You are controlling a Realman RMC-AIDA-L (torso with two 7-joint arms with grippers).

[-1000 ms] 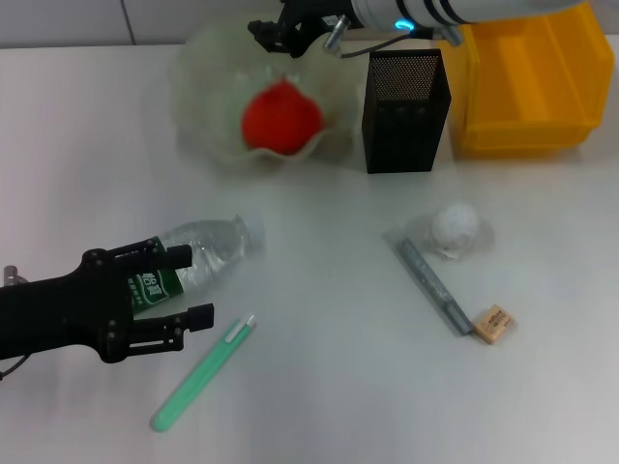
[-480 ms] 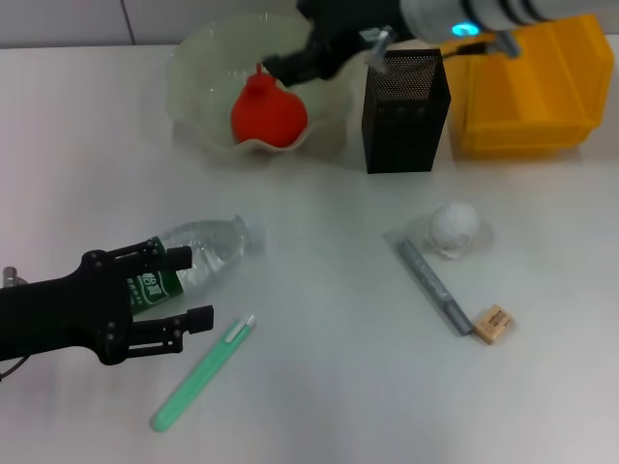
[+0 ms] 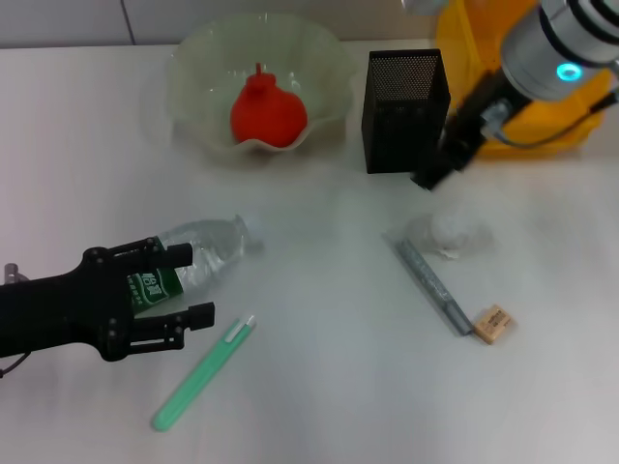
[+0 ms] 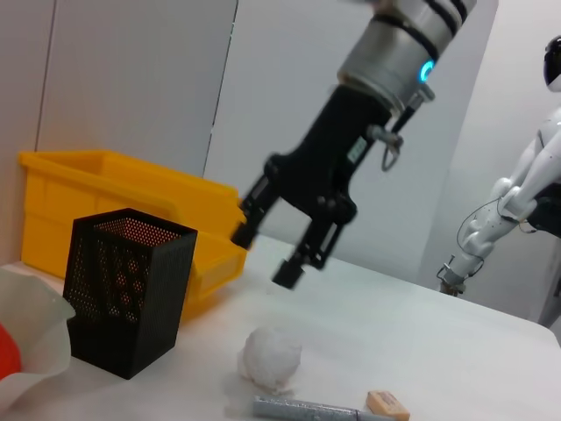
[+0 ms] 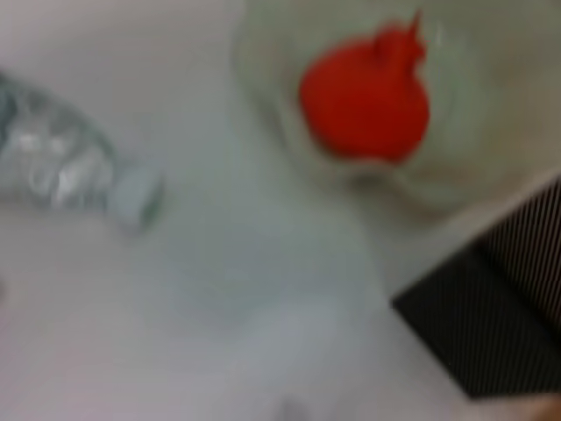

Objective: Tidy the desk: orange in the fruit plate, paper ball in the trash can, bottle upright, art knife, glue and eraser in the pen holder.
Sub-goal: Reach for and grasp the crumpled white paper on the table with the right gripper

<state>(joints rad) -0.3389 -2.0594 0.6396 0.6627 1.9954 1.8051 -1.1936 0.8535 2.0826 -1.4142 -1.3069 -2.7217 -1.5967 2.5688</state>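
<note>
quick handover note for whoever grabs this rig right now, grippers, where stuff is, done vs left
Right gripper: open, empty, in the air above the paper ball, beside the pen holder.
Left gripper: open, low over the desk at the lying bottle, not gripping it.
Done: orange sits in the fruit plate.
Left: paper ball into the yellow bin; bottle upright; grey glue, eraser and green art knife all lie on the desk, to go into the pen holder.

Matte black left gripper (image 3: 179, 287), silver banded right arm (image 3: 566, 43), blue light, black right gripper (image 4: 267, 254)
</note>
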